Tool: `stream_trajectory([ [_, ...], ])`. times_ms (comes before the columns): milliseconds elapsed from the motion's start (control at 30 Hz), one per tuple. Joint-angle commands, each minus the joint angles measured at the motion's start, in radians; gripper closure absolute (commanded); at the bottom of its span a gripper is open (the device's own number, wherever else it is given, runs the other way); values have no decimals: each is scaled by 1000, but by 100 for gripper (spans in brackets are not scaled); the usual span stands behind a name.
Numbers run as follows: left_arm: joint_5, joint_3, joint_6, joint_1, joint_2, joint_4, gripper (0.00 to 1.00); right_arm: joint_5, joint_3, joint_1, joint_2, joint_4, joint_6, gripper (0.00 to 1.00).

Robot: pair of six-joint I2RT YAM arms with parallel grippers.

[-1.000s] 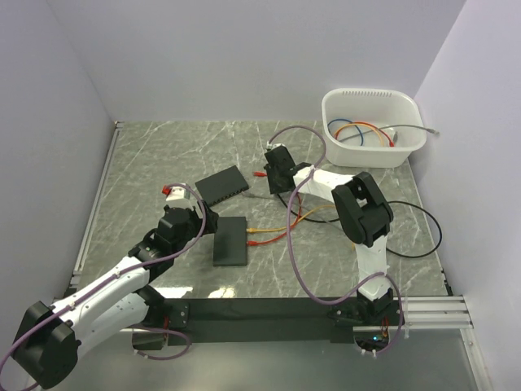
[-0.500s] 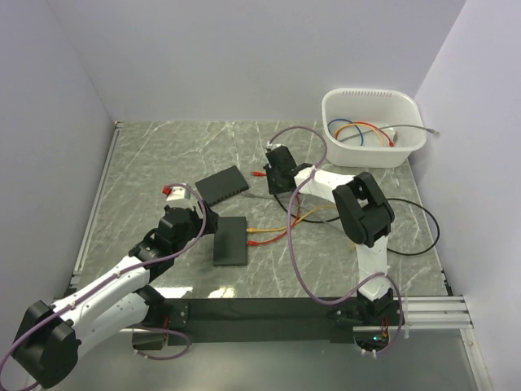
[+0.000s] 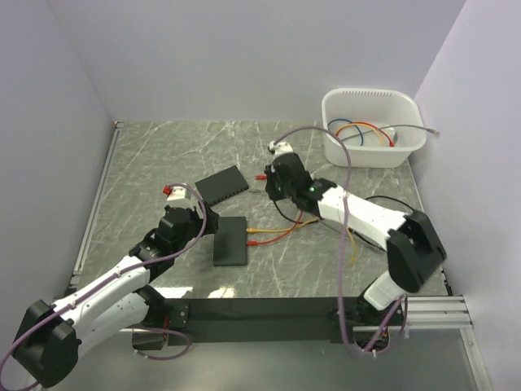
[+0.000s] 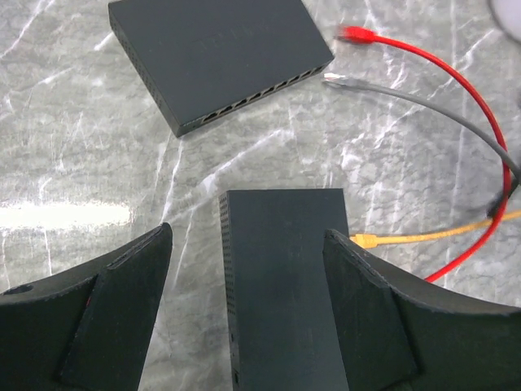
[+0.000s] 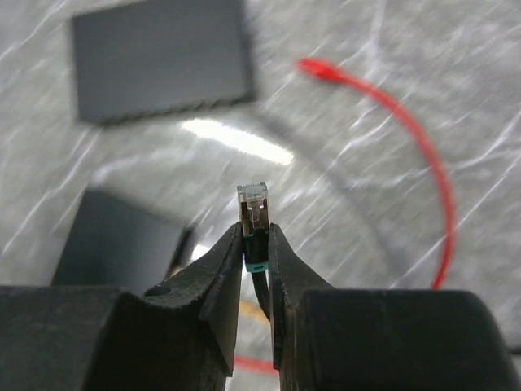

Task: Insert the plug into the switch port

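Two dark switches lie on the table: a near one (image 3: 230, 240) and a far one (image 3: 221, 185). My left gripper (image 3: 207, 221) is open and hovers above the table by the near switch (image 4: 281, 277); the right finger is well above the switch. My right gripper (image 3: 273, 183) is shut on a clear plug (image 5: 253, 202) with a black cable, held above the table to the right of the two switches. The far switch (image 4: 220, 57) shows its port row facing the near one.
A red cable plug (image 4: 354, 34), a grey plug (image 4: 334, 79) and an orange plug (image 4: 364, 239) lie right of the switches. A white bin (image 3: 370, 126) with several cables stands at the back right. Black cable loops lie by the right arm.
The right arm has swung its elbow out to the right and stretched low across the table. Its gripper has shifted slightly toward the switches with the plug. The left arm has not moved.
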Motion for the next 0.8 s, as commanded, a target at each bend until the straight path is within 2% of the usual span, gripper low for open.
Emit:
stream_trajectory([
  [0, 8, 31, 9, 5, 36, 12, 19, 27, -110, 98, -99, 8, 53, 100],
  [167, 42, 99, -80, 6, 169, -53, 19, 99, -255, 319, -182, -21, 162, 100],
  [267, 88, 94, -120, 8, 236, -18, 20, 132, -336, 379, -188, -5, 220, 100],
  [400, 120, 100, -143, 8, 299, 51, 22, 119, -376, 387, -164, 28, 243, 100],
  [533, 134, 108, -153, 6, 306, 54, 25, 167, -343, 385, -159, 14, 226, 100],
  [700, 117, 108, -159, 6, 241, 10, 25, 288, -153, 358, -136, -81, 118, 100],
  [767, 114, 110, -157, 6, 208, -13, 25, 290, -68, 289, -142, -101, 63, 100],
])
